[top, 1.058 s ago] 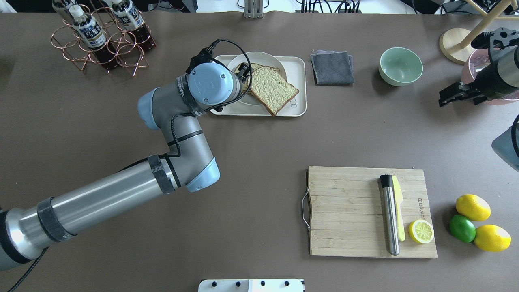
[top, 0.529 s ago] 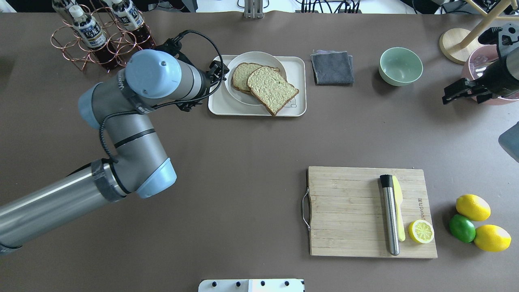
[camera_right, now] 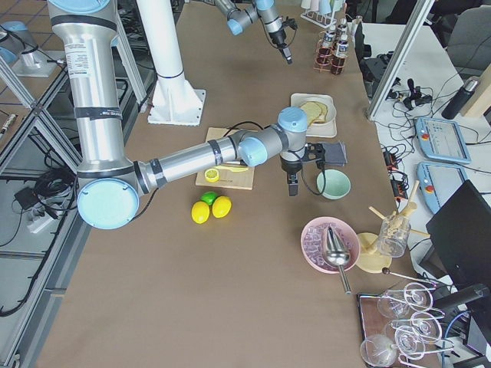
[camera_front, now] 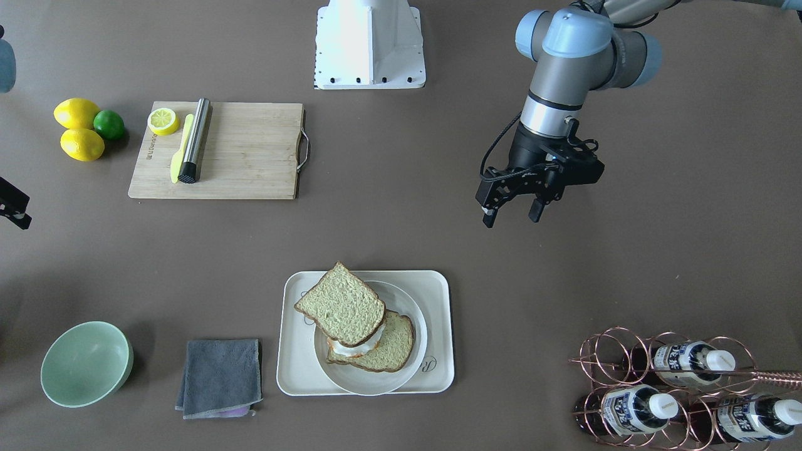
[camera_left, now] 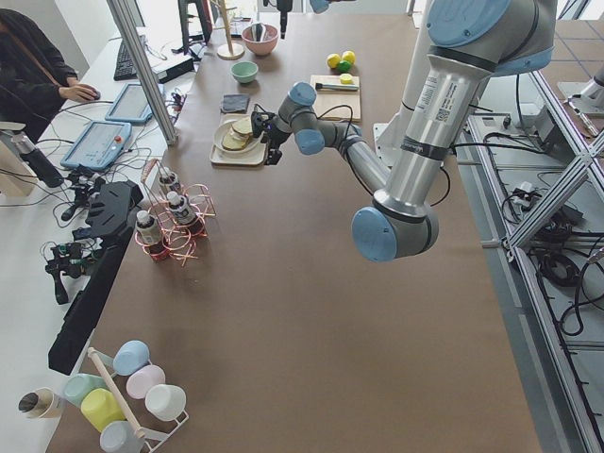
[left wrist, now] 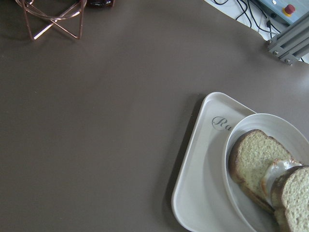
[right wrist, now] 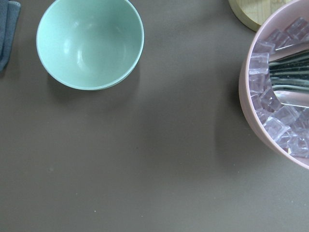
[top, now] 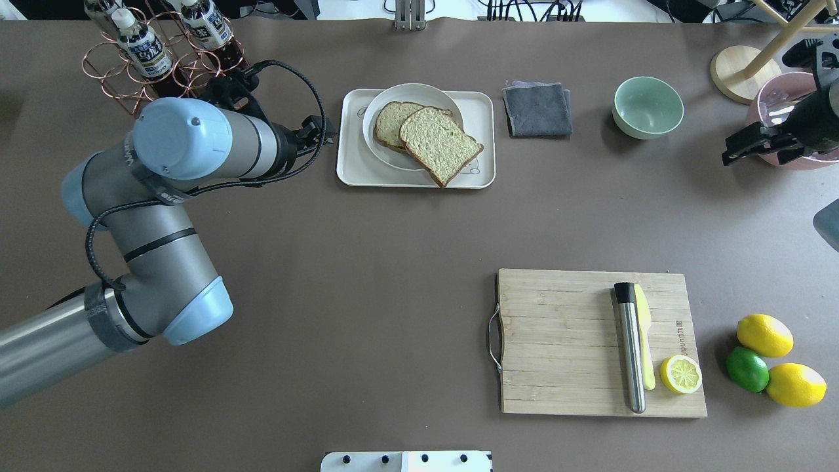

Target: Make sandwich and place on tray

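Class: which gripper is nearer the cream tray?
Left. The left gripper hangs close beside the tray, on the bottle rack side; the right gripper is far past the green bowl, near the pink bowl.

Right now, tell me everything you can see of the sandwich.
The sandwich is two greenish-tan wholegrain slices with brown crusts, with a white fried egg, orange at one edge, showing between them. The top slice sits skewed, not squared to the bottom slice, and overhangs the rim of the round white plate it lies on. That plate sits in the cream tray. Nothing grips it: the left gripper hangs open off to the side, apart.
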